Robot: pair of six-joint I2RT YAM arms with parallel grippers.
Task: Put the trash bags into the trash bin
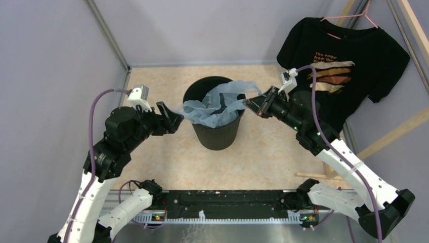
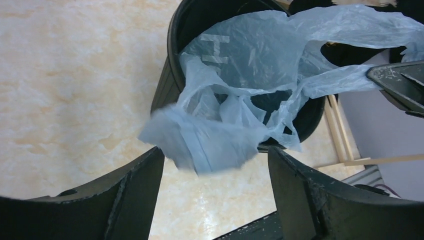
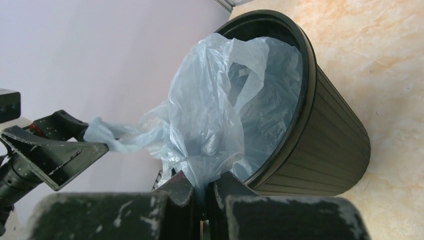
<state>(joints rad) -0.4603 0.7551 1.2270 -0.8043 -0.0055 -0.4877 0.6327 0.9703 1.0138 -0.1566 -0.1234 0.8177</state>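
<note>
The black trash bin (image 1: 217, 132) stands upright mid-floor. The light-blue trash bag (image 1: 216, 105) lies partly inside it and spills over the rim on both sides. My right gripper (image 1: 253, 105) is at the bin's right rim, shut on a bunched part of the bag (image 3: 210, 125); its fingers (image 3: 180, 192) pinch the plastic. My left gripper (image 1: 172, 116) is at the bin's left side with its jaws wide apart. A loose, blurred corner of the bag (image 2: 210, 142) hangs just beyond its fingertips (image 2: 145, 170), held by neither. The bin also shows in the left wrist view (image 2: 170, 75) and in the right wrist view (image 3: 320, 145).
A black printed T-shirt (image 1: 349, 66) hangs on a pink hanger at the back right, close behind my right arm. Wooden slats (image 1: 389, 136) lean at the right. Grey walls close the left and back sides. A black rail (image 1: 227, 202) runs along the near edge.
</note>
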